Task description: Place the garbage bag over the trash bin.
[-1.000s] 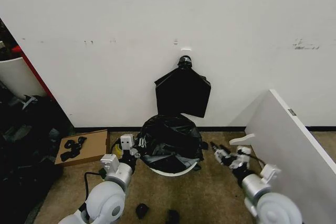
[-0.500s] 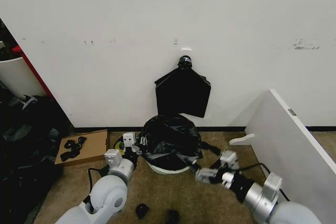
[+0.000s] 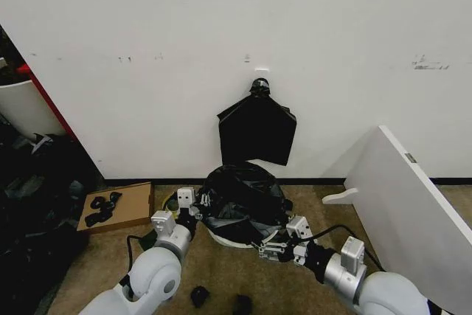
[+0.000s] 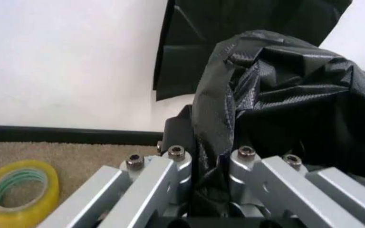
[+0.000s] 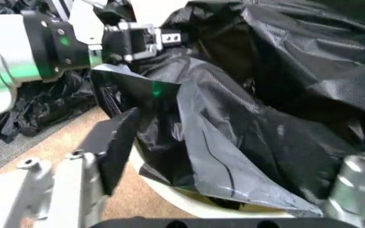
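The robot is partway through dressing the trash bin (image 3: 234, 240), which sits on the carpeted floor against the white wall: the garbage bag (image 3: 243, 195) is heaped over the bin's top in a puffed, crumpled mound, but a crescent of cream rim is uncovered at the front, so I'd say the skirt has yet to be drawn down all round. The left tool (image 4: 209, 164) is at the bag's left side, clenched on a gathered fold of the film that runs down between its metal fingers. The right tool (image 3: 276, 245) is low at the front right of the bin, its jaws spread wide and grasping nothing, with the loose front hem of the bag just ahead of it in the right wrist view. To my eye the next move calls for that tool to catch the hem and pull it outward and down over the rolled rim while the left keeps its side taut. The bag is thin, glossy and faintly cross-hatched, sharply creased and floppy; it will slip and billow rather than hold shape. The bin is smooth, hard, round plastic.
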You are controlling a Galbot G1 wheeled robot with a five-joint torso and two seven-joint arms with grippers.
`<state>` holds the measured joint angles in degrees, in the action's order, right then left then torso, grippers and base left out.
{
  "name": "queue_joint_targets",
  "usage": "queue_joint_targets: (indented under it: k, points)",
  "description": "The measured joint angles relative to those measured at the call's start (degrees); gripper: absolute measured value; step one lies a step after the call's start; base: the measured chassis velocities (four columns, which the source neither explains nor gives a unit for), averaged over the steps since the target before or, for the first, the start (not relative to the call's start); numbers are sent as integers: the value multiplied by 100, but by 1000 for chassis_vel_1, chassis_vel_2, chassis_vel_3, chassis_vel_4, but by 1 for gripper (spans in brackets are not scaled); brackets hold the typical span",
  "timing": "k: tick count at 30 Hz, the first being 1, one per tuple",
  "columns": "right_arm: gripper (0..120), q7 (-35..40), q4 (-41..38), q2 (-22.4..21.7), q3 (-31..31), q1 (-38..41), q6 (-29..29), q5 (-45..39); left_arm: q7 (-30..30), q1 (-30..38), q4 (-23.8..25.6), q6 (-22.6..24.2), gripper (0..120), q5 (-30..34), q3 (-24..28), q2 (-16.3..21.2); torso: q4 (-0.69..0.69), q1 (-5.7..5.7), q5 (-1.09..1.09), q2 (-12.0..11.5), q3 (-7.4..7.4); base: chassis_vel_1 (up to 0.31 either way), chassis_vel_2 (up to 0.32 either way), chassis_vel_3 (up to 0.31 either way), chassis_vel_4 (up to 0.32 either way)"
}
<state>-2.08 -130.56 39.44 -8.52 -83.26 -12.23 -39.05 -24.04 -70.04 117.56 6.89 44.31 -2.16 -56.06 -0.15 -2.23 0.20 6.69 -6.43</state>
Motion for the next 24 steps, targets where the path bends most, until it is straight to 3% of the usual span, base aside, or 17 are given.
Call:
queue_joint_targets:
  k: [19, 24]
  points:
    - [2, 141, 193, 133, 263, 43, 176, 355, -4, 57, -80, 10, 4, -36, 107, -114, 0, 0, 0, 0, 0, 0, 0, 0, 0]
    - [0, 100, 324, 107, 353, -35, 709, 1119, -73, 89, -95, 77, 4, 84, 103, -184, 0, 0, 0, 0, 0, 0, 0, 0, 0]
